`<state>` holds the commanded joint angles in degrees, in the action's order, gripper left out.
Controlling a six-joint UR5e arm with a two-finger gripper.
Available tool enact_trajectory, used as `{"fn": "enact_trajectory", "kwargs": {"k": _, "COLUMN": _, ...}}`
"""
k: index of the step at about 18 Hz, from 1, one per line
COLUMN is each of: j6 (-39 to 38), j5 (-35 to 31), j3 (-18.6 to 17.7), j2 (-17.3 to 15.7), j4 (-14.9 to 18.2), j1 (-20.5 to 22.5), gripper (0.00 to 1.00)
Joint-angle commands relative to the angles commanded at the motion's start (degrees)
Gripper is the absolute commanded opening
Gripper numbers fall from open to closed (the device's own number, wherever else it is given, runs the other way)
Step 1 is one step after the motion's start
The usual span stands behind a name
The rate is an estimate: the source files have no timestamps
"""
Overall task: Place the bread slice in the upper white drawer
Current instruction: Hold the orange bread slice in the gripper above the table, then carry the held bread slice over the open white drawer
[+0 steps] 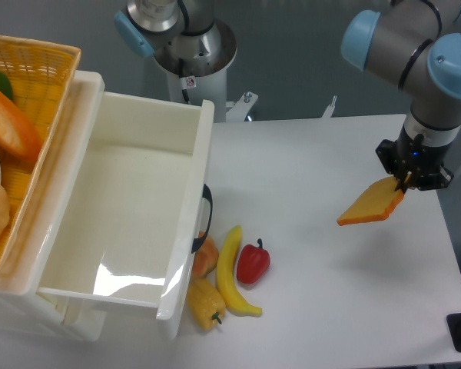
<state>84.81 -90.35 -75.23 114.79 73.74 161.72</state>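
The bread slice (371,203) is a thin orange-yellow slice with a darker crust edge. It hangs tilted in the air above the right side of the table. My gripper (403,183) is shut on its upper right end. The upper white drawer (138,207) stands pulled open at the left, its inside bare, with a black handle (207,207) on its front panel. The drawer is far to the left of the gripper.
A yellow wicker basket (31,92) with a long orange loaf (11,123) sits left of the drawer. A banana (232,269), a red pepper (253,263), a yellow pepper (205,301) and an orange fruit (206,256) lie in front of the drawer. The robot base (188,46) is behind.
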Motion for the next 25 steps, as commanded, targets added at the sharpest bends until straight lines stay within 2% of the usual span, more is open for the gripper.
{"fn": "enact_trajectory", "kwargs": {"k": 7, "j6": 0.0, "j5": 0.44, "j3": 0.61, "j2": -0.17, "j4": -0.18, "j1": -0.26, "gripper": 0.0}}
{"fn": "enact_trajectory", "kwargs": {"k": 11, "j6": -2.8, "j5": 5.88, "j3": 0.09, "j2": -5.87, "j4": 1.48, "j1": -1.14, "gripper": 0.0}}
{"fn": "enact_trajectory", "kwargs": {"k": 13, "j6": -4.74, "j5": 6.24, "j3": 0.09, "j2": -7.99, "j4": 3.68, "j1": -4.03, "gripper": 0.0}}
{"fn": "enact_trajectory", "kwargs": {"k": 15, "j6": -9.99, "j5": 7.37, "j3": 0.0, "j2": -9.13, "j4": 3.78, "j1": -6.14, "gripper": 0.0}}
{"fn": "enact_trajectory", "kwargs": {"k": 18, "j6": -15.63, "j5": 10.02, "j3": 0.0, "j2": -12.56, "j4": 3.87, "j1": -8.7, "gripper": 0.0}}
{"fn": "enact_trajectory", "kwargs": {"k": 23, "j6": -23.01, "j5": 15.46, "j3": -0.26, "j2": -17.75, "j4": 6.76, "j1": -11.42, "gripper": 0.0}}
{"fn": "enact_trajectory", "kwargs": {"k": 25, "j6": -25.39, "j5": 16.26, "j3": -1.49, "j2": -20.29, "j4": 7.21, "j1": -12.47, "gripper": 0.0}}
